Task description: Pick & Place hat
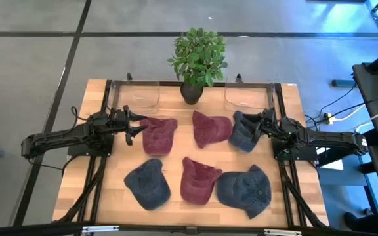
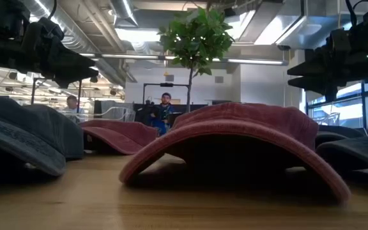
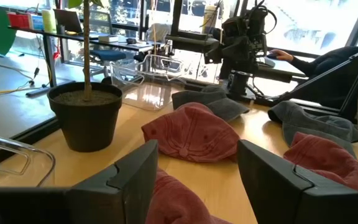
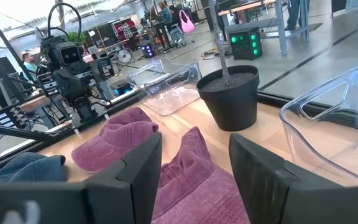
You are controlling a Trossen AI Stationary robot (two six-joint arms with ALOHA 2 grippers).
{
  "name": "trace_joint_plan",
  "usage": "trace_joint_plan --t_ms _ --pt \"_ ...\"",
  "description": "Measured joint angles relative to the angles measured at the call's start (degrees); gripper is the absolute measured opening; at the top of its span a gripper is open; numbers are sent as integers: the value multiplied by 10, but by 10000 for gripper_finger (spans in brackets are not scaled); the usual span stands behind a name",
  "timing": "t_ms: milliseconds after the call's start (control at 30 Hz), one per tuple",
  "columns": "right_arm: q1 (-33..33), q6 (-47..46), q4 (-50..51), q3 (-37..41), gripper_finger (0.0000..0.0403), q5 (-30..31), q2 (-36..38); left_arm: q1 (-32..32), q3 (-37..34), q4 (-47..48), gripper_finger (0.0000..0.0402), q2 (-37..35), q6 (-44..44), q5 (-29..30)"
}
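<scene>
Six caps lie crown up on the wooden table. In the far row are a maroon cap [image 1: 157,136], a second maroon cap [image 1: 210,129] and a dark blue cap [image 1: 242,131]. The near row holds a dark blue cap [image 1: 147,184], a maroon one [image 1: 199,179] and a dark blue one [image 1: 245,190]. My left gripper [image 1: 131,129] is open and hovers at the left edge of the far-left maroon cap [image 3: 174,200]. My right gripper [image 1: 258,124] is also open and hovers over the right side of the far dark blue cap. In the low view both grippers hang well above the caps.
A potted plant [image 1: 199,64] stands at the middle of the far edge, with its black pot [image 3: 86,115] about midway between my grippers. Two clear plastic bins [image 1: 136,96] [image 1: 248,96] flank it. People sit in the room beyond the table. Bare wood shows between the cap rows.
</scene>
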State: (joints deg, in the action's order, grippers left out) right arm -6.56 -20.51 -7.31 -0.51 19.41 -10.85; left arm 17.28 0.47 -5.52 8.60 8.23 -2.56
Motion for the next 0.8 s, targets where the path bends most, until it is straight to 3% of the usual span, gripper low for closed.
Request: trace_joint_plan --t_ms 300,400,567,700,800 --pt "0 -30 4 -2 188 1 0 0 0 0 214 0 0 0" --pt "-4 -29 60 -44 188 9 -11 0 0 -4 214 0 -10 8" --pt "-25 -49 276 -187 188 46 -89 0 0 -8 214 0 7 15" --pt "-63 -185 498 -306 188 61 -192 0 0 -8 214 0 11 15" --pt "-96 -254 590 -352 188 22 -265 0 0 -8 214 0 11 20"
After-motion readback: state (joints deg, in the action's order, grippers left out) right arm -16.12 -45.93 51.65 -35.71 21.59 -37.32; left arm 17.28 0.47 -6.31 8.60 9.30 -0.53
